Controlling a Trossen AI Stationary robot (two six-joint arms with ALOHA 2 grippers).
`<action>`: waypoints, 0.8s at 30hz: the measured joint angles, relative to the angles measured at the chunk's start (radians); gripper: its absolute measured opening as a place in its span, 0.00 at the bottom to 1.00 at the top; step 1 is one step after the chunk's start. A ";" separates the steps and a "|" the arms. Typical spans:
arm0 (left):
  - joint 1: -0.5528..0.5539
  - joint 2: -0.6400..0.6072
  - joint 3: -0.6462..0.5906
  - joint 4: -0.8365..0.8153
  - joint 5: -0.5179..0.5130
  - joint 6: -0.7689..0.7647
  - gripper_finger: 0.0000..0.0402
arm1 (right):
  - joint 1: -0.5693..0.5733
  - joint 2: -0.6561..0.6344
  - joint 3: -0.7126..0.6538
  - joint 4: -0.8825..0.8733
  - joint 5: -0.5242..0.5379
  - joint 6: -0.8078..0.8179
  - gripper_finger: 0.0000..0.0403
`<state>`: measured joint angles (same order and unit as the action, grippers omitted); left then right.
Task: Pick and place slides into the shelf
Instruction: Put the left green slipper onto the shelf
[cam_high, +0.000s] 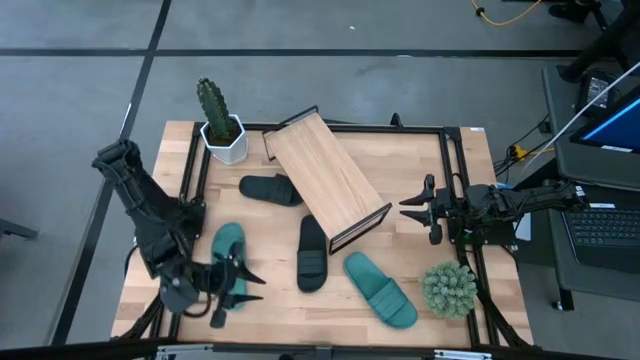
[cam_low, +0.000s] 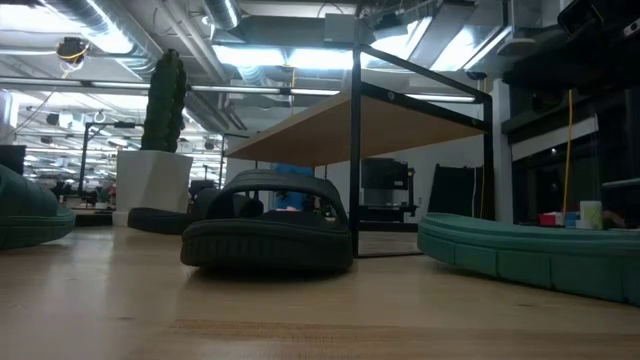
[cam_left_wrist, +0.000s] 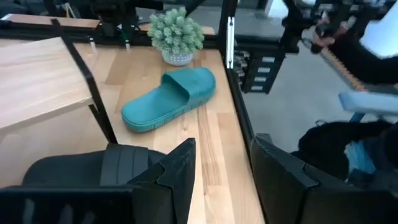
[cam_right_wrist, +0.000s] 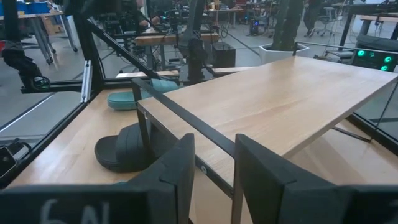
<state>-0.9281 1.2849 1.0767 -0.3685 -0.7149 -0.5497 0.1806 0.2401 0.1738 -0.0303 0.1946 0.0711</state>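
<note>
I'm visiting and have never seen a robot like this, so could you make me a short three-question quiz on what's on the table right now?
1. True or false: a sandal already lies on top of the shelf.
2. How many sandals are on the table, and in which colours?
3. Which gripper is nearest a teal sandal? A) left gripper B) right gripper

Key
1. False: the plank is bare.
2. Four: two black, one by the cactus and one at the shelf's low end; two teal, one by the round green plant and one at the left gripper.
3. A. Both grippers are open and hold nothing.
</note>
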 joint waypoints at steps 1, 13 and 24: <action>-0.004 0.023 0.035 -0.027 -0.009 -0.002 0.36 | 0.000 0.000 0.000 0.000 -0.015 0.000 0.29; -0.008 0.267 0.410 -0.614 -0.015 -0.423 0.36 | 0.000 0.000 0.000 -0.011 -0.091 0.004 0.29; 0.010 0.424 0.481 -1.058 0.208 -0.742 0.36 | 0.000 0.000 0.000 -0.021 -0.091 0.002 0.29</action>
<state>-0.9182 1.7089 1.5574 -1.4266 -0.5070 -1.2920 0.1810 0.2404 0.1738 -0.0509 0.1034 0.0734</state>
